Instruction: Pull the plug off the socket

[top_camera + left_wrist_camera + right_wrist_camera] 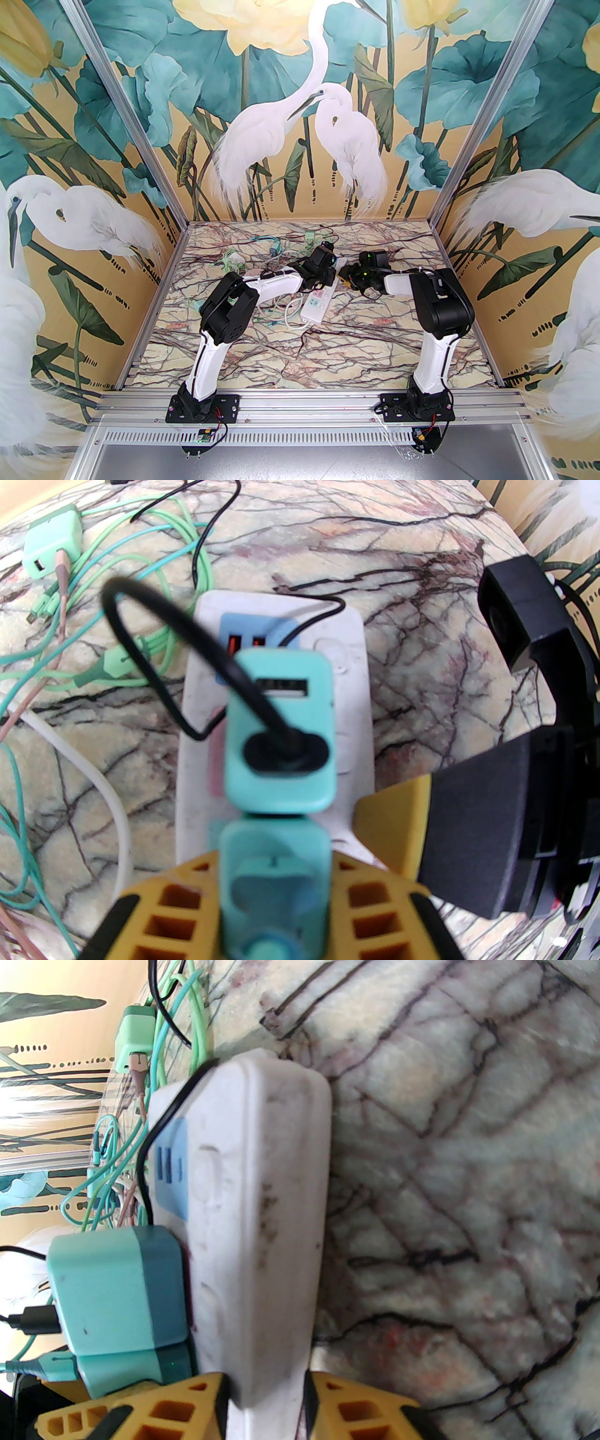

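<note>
From above, the worry is that the white socket strip point(318, 305) rises with the plug, since it lies loose on the worktop point(375, 337) among slack cables. The left arm point(234, 300) and right arm point(440, 304) both reach forward with elbows raised, meeting nose to nose over the strip's far end. In the left wrist view, the left fingers point(206, 883) are clenched on the teal plug point(274, 855), which looks seated in the strip and touches a second teal adapter point(280, 761) just beyond it. A skewed pull could drag that neighbour or snag its black cable point(154, 634). This wrist looks steeply down along the strip. In the right wrist view, the right fingers point(328, 1391) clamp the strip across its thickness at the right edge. That narrow hold might let the strip pivot or slip free under a hard tug. The wrist lies rolled on its side, low over the worktop.
</note>
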Tool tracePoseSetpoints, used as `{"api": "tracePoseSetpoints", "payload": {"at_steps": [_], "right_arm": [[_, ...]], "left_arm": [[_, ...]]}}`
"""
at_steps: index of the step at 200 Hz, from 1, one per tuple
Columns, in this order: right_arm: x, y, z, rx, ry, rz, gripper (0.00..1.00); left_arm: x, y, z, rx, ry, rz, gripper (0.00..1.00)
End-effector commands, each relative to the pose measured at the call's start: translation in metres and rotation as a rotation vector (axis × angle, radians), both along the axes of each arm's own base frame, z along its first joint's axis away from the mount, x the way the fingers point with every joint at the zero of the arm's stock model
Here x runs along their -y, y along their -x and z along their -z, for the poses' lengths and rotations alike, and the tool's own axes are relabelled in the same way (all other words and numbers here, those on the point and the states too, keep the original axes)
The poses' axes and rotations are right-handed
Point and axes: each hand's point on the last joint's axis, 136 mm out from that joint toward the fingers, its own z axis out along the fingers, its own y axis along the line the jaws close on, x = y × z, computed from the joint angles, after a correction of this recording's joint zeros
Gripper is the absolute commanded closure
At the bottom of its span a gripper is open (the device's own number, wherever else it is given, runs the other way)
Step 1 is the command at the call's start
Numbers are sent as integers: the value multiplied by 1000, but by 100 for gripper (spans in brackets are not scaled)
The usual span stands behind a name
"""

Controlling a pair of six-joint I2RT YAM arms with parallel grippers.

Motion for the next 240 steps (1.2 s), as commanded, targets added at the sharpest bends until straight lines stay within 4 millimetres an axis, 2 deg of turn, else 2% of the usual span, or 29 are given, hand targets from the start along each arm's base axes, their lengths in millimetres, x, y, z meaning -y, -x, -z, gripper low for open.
{"api": "tracePoseSetpoints", "payload": {"at_steps": [1, 42, 64, 88, 109, 135, 164, 201, 240], "right_arm": [[12, 17, 41, -121, 118, 31, 66], [13, 18, 43, -127, 149, 24, 66], [12, 19, 46, -135, 159, 23, 66], [14, 20, 51, -154, 174, 27, 66], [17, 21, 53, -163, 189, 36, 66], [22, 23, 55, -172, 212, 53, 66], [23, 23, 57, -179, 219, 53, 66], [23, 24, 57, -180, 223, 52, 66], [22, 23, 54, -174, 216, 49, 66]], "left_arm": [[13, 6, -40, 40, 55, 25, 91], [8, 10, -33, 145, -144, 23, 92], [8, 13, -33, 159, -167, 25, 92], [7, 12, -42, 159, -145, 11, 92], [9, 11, -58, 146, -97, 5, 93], [3, 7, -83, 106, 17, -21, 93], [-4, 5, -103, 52, 137, -33, 92], [-12, 6, -117, 76, 118, -42, 92], [-34, 6, -159, 140, 108, -67, 91]]}}
